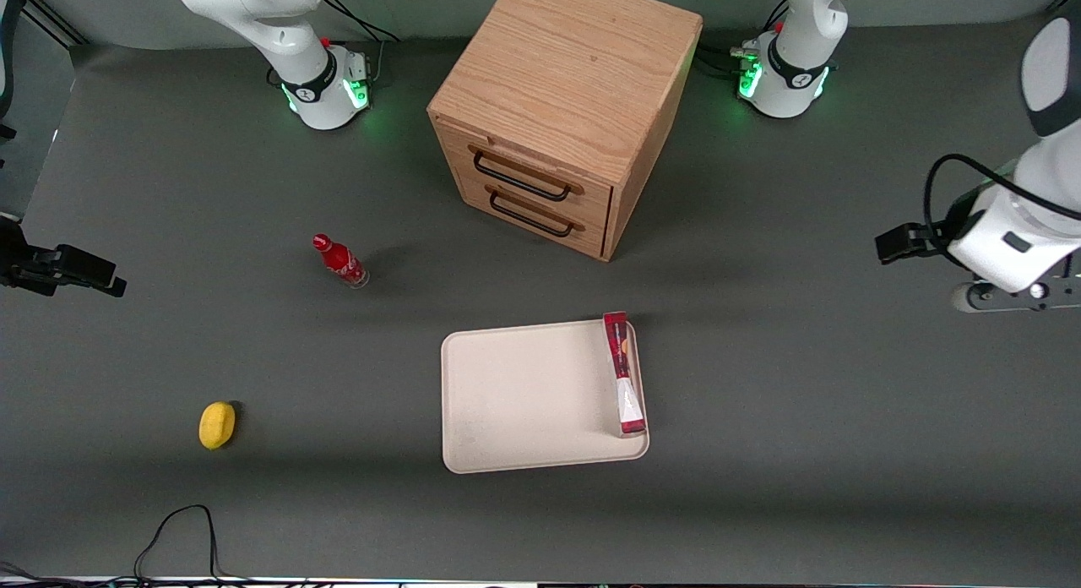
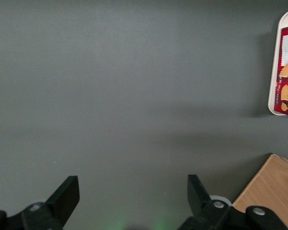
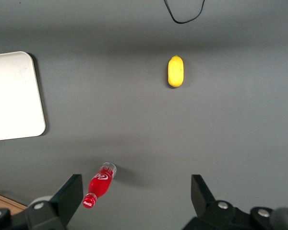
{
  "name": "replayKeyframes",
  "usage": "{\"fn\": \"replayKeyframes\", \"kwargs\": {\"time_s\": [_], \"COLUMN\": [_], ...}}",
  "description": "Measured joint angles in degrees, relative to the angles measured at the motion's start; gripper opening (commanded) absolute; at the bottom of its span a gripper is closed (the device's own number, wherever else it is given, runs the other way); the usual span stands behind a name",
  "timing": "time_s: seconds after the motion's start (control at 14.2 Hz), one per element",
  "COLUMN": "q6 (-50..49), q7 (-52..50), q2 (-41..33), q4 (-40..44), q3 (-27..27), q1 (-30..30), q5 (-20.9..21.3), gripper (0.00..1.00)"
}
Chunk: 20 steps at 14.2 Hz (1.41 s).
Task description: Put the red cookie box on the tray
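box: red cookie box stands on edge inside the tray, by its working-arm rim
gripper: gripper spread wide, empty, well off toward working arm's end
tip: looks done, just stay away

A dark grey table seen from above. Near its centre lies a cream tray. From the tray, a wooden two-drawer cabinet stands at twelve o'clock (farther from the camera). A small red bottle is at ten o'clock, and a yellow fruit lies at nine o'clock, well apart. A black cable loops at eight o'clock. The gripper hovers over bare table toward the working arm's end, fingers spread.
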Motion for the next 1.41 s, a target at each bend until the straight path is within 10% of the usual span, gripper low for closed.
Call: {"fn": "replayKeyframes", "kwargs": {"time_s": [1.41], "q6": [5.4], "q7": [4.7], "q2": [-6.4], "q4": [-7.0], "q3": [0.9], "q1": [2.6], "q5": [-4.6], "gripper": [1.0]}}
